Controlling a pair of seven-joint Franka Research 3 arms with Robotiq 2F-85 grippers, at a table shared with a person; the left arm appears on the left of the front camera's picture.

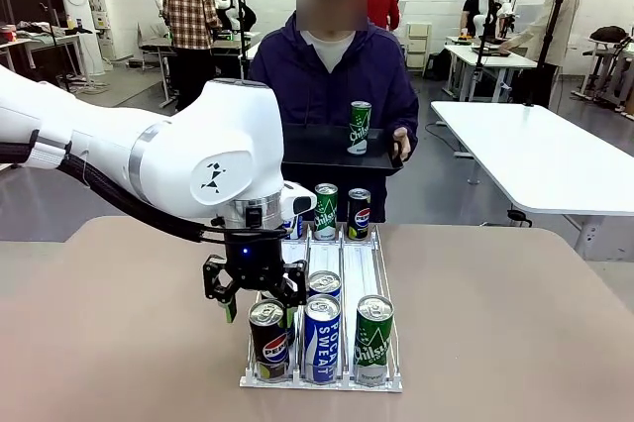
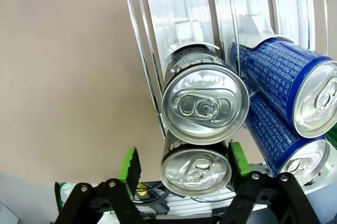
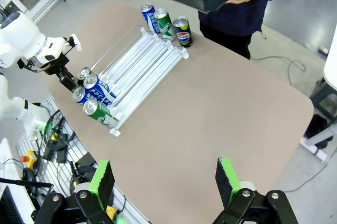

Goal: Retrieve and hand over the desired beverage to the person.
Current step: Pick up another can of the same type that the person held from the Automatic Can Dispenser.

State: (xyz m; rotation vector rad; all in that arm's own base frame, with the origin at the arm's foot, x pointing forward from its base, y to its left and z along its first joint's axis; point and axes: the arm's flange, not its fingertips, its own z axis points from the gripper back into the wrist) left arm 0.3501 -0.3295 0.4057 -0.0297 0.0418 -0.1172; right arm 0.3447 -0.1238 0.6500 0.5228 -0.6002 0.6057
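L gripper sits lower ctr-left of the front frame. It points down over the near end of a clear plastic three-lane rack on the tan rounded table. Its jaws are spread, w/ the green pads either side of the silver lid of the black Pepsi can, frontmost in the rack's left lane.

In the L wrist frame that can is bottom ctr btwn the pads. There's a gap on its left side; the right pad is just beside or touching the rim, can't tell which. Above it, mid-frame, a second black-bodied can w/ silver lid lies in the same lane. Two blue cans sit at the right edge.

Front row, bottom ctr of the front frame, left to right: Pepsi, blue Pocari Sweat can, green Chilsung can. At the rack's far end, mid-frame, a far green can and a far Pepsi can stand upright.

Top ctr, the person in a dark hooded jacket holds a flat black tray. A green tray can stands on it, and a hand grips the tray's right edge.

R gripper, bottom of the R wrist frame, is wide apart and empty. It's above the table's near edge, well apart from the rack at frame left.
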